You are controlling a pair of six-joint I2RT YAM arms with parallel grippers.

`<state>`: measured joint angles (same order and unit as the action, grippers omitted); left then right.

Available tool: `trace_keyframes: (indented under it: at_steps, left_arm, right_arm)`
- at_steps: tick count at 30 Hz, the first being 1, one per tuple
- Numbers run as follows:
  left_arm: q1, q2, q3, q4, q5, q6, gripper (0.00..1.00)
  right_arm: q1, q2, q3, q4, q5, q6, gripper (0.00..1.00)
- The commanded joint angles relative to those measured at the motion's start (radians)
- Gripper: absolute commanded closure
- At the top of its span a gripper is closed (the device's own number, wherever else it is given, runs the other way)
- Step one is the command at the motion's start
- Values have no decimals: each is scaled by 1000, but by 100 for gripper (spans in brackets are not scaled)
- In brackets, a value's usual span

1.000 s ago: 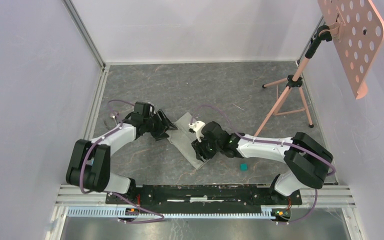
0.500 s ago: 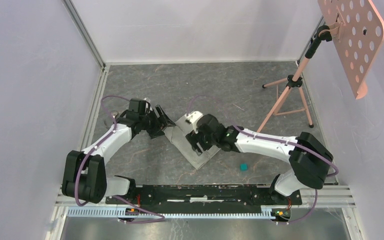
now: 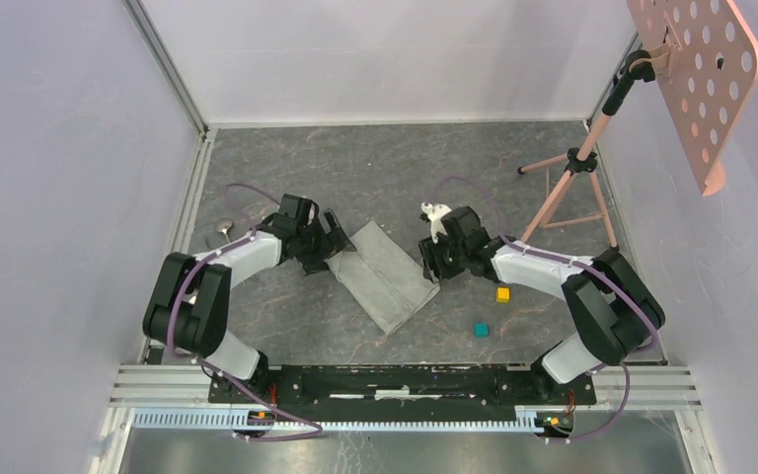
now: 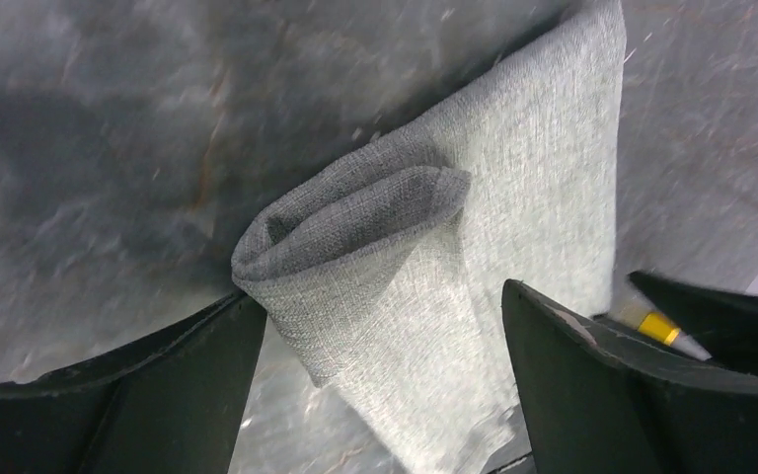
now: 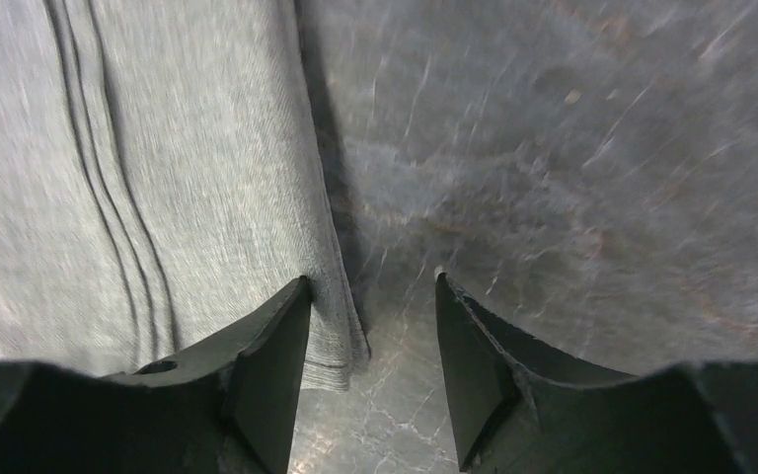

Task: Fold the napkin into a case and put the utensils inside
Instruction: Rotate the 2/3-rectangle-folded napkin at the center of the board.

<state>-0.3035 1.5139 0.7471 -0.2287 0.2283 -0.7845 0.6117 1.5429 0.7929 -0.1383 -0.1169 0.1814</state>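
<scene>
Top view: napkin (image 3: 387, 277) is lying on the grey table (image 3: 375, 168) at centre frame. It's folded into a long strip running diag. from upper left to lower right. L gripper (image 3: 334, 240) is sitting at the strip's upper-left end. R gripper (image 3: 433, 263) is sitting just beside its right edge.

A small silver thing at far left, prob. the spoon (image 3: 225, 226), is lying well apart from the cloth; too small to be sure. Can't make out a fork.

Yellow cube (image 3: 502, 293) and teal cube (image 3: 480, 329) are sitting right of the napkin, apart from it & from each other. Pink tripod stand (image 3: 568, 188) is standing in the upper right, w/ a perforated board (image 3: 696, 69) at the top right corner.

L wrist view: L gripper (image 4: 380, 385) is spread wide, pinching nothing. The napkin (image 4: 513, 217) is filling mid-frame, w/ one end curled up & over into a loose roll. The left-of-frame finger (image 4: 158, 395) is touching or nearly touching that roll's edge; can't tell which. The other finger is resting over the cloth's lower right.

R wrist view: R gripper (image 5: 370, 365) is also spread, holding nothing. The napkin (image 5: 138, 168) is covering the left half of frame, w/ a few lengthwise creases. Its edge & corner are poking slightly into the gap beside the left-of-frame finger (image 5: 266, 365). The other finger is hanging over bare table.
</scene>
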Motion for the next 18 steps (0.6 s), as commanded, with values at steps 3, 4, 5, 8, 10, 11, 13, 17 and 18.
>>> trace_keyframes:
  at_steps: [3, 4, 5, 8, 10, 11, 13, 17, 18]
  left_arm:
    - [-43, 195, 146, 48, -60, -17, 3]
    - [-54, 234, 196, 49, -40, -12, 3]
    - [-65, 266, 249, 48, -14, -8, 4]
    - [-112, 374, 402, 24, 50, 33, 4]
    - [-139, 423, 519, -52, 62, 83, 4]
    - [-150, 434, 551, -85, 50, 110, 4]
    - [-161, 426, 584, -145, -23, 158, 3]
    - [-158, 336, 574, -299, -239, 241, 1]
    - [-158, 292, 550, -325, -297, 252, 0]
  right_arm:
    - [4, 3, -143, 207, -160, 62, 50]
    - [12, 1, -167, 245, -189, 90, 51]
    - [26, -1, -181, 273, -201, 114, 51]
    - [110, -13, -202, 331, -214, 191, 52]
    - [183, -28, -205, 404, -251, 243, 51]
    - [211, -38, -203, 426, -279, 258, 49]
    - [216, -71, -196, 446, -326, 267, 45]
    - [111, -192, -191, 275, -262, 163, 27]
    - [75, -217, -188, 233, -256, 132, 25]
